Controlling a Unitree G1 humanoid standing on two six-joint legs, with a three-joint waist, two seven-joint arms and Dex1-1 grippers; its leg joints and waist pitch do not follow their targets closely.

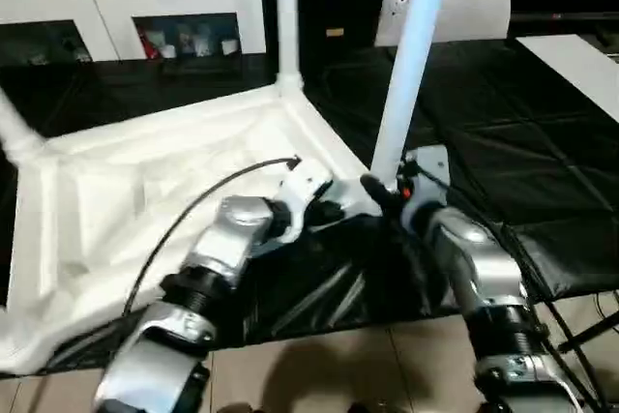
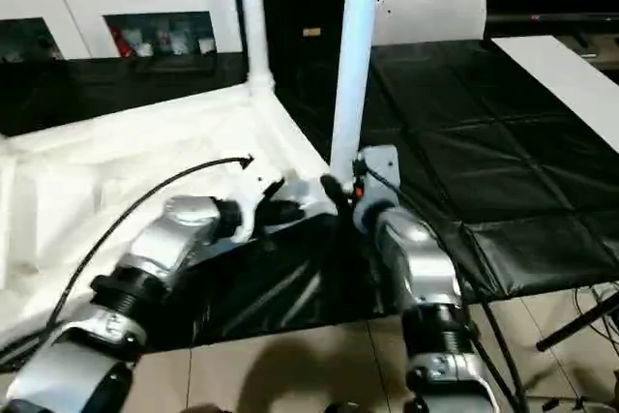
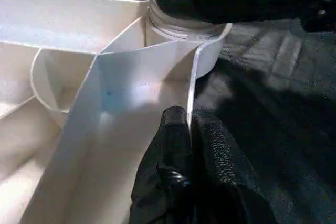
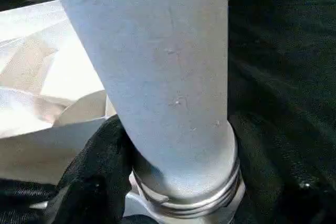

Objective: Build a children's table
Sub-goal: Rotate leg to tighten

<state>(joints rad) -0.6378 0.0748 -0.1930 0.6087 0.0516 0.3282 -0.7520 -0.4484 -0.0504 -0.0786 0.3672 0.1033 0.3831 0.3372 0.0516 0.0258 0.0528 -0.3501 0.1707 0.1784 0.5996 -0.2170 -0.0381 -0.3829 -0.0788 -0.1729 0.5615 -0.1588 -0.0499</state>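
The children's table top [image 1: 145,191] lies upside down on a black cover, its ribbed underside facing up. One white leg [image 1: 287,16] stands upright in the far corner socket, and another leg [image 1: 17,132] sits at the left corner. My left gripper [image 3: 190,116] is shut, pinching the top's thin rim [image 3: 193,85] near the closest corner. My right gripper [image 1: 385,189] is closed around the base of a third leg [image 1: 411,55], which stands nearly upright and leans slightly right. Its ringed end [image 4: 184,192] sits at the corner socket [image 3: 210,51], with a black finger [image 4: 94,182] against it.
A white cabinet with glass doors [image 1: 145,7] stands at the back left. A flat white board [image 1: 580,65] lies at the far right on the black cover [image 1: 503,162]. Tiled floor [image 1: 329,374] shows in front, and a black cable [image 1: 193,205] arcs over my left forearm.
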